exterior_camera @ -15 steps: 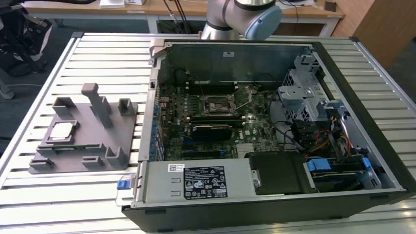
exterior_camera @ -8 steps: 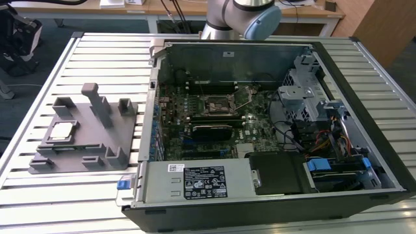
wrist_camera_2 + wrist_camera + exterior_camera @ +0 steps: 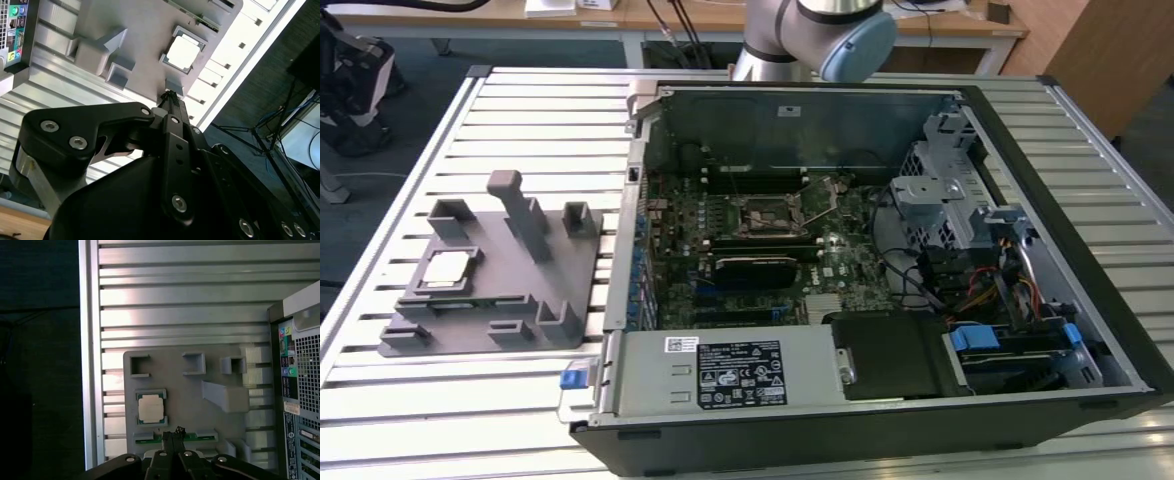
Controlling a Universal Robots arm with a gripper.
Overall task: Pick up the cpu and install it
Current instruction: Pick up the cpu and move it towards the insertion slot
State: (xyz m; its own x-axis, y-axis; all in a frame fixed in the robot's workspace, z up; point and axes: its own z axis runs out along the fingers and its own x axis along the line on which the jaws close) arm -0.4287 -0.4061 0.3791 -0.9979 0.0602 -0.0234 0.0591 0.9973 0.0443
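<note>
The cpu point(image 3: 447, 268) is a small square chip with a pale silvery top. It lies flat in a recess of the grey fixture tray point(image 3: 520, 300) on the exterior view's left. Both wrist views look down on the cpu point(image 3: 182, 51) point(image 3: 151, 407) from well above. My gripper point(image 3: 170, 96) point(image 3: 173, 433) hangs high over the tray point(image 3: 190, 400), its black fingers pressed together with nothing between them. It touches neither chip nor tray. The dark motherboard socket point(image 3: 767, 213) sits in the middle of the open computer case.
The open computer case point(image 3: 854, 250) lies on the slatted aluminium table point(image 3: 520, 110), with a drive cage, cables and a power supply point(image 3: 734, 372) inside. Grey posts point(image 3: 520, 205) stand up from the tray. The table edge point(image 3: 90, 365) runs close beside the tray.
</note>
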